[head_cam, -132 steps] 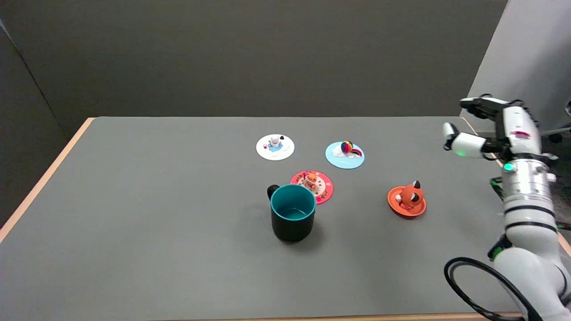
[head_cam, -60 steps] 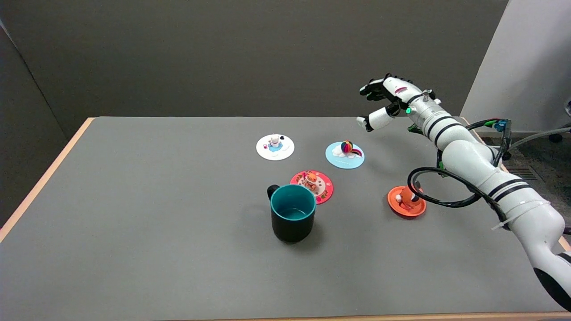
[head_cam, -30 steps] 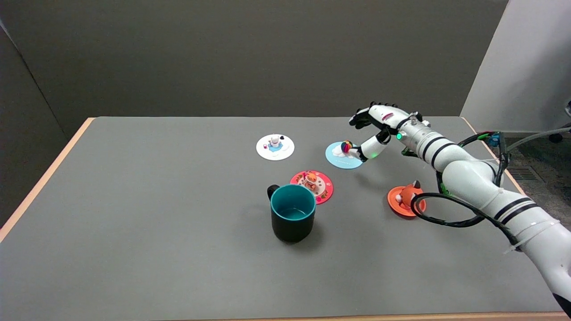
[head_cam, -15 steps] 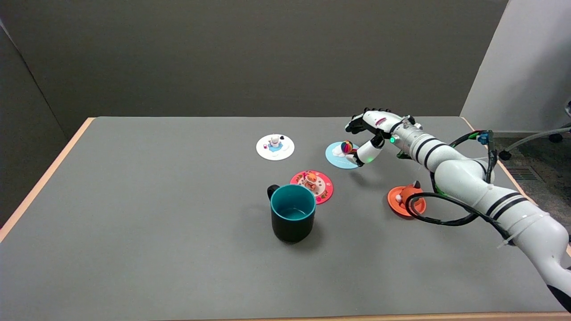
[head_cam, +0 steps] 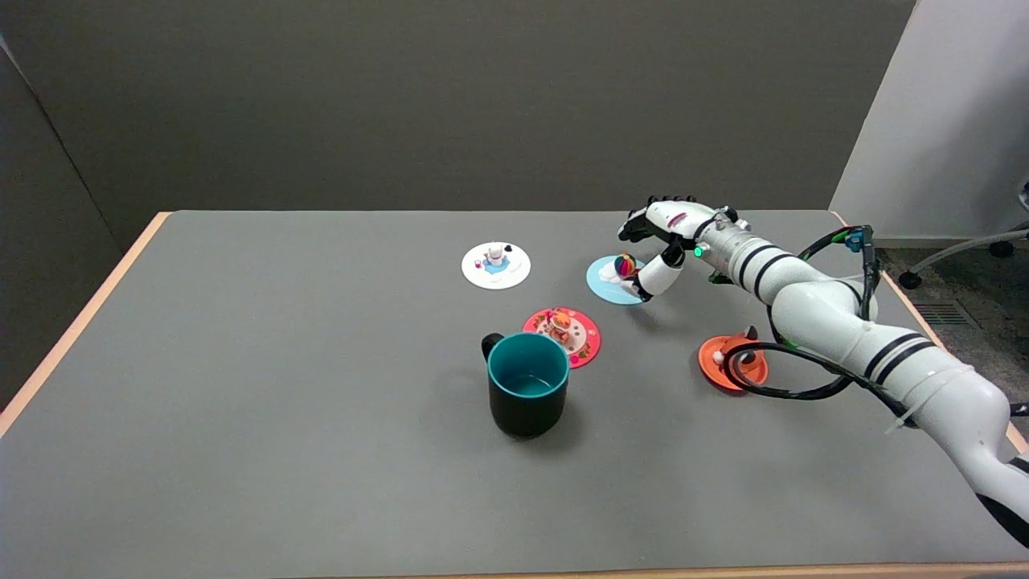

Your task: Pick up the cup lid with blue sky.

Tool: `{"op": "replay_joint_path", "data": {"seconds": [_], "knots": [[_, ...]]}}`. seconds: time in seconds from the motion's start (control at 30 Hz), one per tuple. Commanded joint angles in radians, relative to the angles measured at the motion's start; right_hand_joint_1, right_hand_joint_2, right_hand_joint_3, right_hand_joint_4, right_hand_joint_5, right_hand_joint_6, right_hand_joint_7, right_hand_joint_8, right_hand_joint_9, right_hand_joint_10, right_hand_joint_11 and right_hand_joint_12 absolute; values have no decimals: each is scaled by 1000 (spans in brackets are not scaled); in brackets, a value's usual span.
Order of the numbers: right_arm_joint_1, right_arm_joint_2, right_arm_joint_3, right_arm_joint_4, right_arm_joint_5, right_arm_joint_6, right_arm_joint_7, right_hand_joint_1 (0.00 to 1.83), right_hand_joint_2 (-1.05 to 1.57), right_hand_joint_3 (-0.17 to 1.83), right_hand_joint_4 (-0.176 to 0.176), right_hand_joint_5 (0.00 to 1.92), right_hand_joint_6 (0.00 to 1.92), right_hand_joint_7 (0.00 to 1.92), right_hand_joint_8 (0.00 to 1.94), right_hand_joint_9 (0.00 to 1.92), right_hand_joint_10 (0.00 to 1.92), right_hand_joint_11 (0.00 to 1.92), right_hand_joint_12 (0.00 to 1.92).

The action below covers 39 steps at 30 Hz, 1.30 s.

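Observation:
The sky-blue cup lid (head_cam: 608,283) lies flat on the grey table, with a white cloud and a striped balloon figure (head_cam: 625,264) on top. My right hand (head_cam: 661,244) hovers over the lid's right side, fingers spread above the figure. Its thumb reaches down beside the balloon, close to it; I cannot tell whether it touches. Nothing is held. The hand hides the lid's right edge.
A white lid (head_cam: 496,264) lies to the left, a red lid (head_cam: 571,331) in front, and a teal mug (head_cam: 526,394) stands nearer still. An orange lid with a fox figure (head_cam: 730,362) sits under my forearm, crossed by a black cable.
My right arm swung in from the far right and came down over the blue lid. In the last half second the hand shifted slightly left and lower toward the balloon figure.

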<state>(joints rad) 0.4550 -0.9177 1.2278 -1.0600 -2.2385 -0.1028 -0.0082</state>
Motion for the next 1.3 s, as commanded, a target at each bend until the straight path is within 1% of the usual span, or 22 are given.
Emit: {"op": "replay_joint_path", "data": {"seconds": [0.03,0.23,0.5,0.6,0.73,1.0,1.1,1.27,1.3], "knots": [[95,3,-85,106,-23,21,-4,801,369,892,-74,555,188,589,199,491,176,335,275],[122,7,-96,140,-23,23,-11,803,379,894,-74,556,189,587,199,489,176,333,271],[120,-5,-114,154,-23,28,-11,806,398,887,-75,585,196,580,199,487,173,333,262],[120,-12,-122,154,-23,30,-11,811,428,869,-73,652,240,580,201,490,167,338,251],[121,-12,-124,154,-23,31,-10,824,451,851,-72,686,310,580,210,497,161,344,239],[120,-18,-125,154,-23,38,-11,839,473,837,-67,696,380,560,249,504,157,350,227],[119,-20,-125,154,-23,42,-11,842,482,827,-58,689,421,549,265,506,157,352,222],[113,-24,-125,155,-23,47,-11,849,494,817,-53,685,462,526,293,506,155,355,216],[113,-24,-125,155,-23,47,-11,849,526,776,-53,694,449,519,315,496,176,358,210]]}}
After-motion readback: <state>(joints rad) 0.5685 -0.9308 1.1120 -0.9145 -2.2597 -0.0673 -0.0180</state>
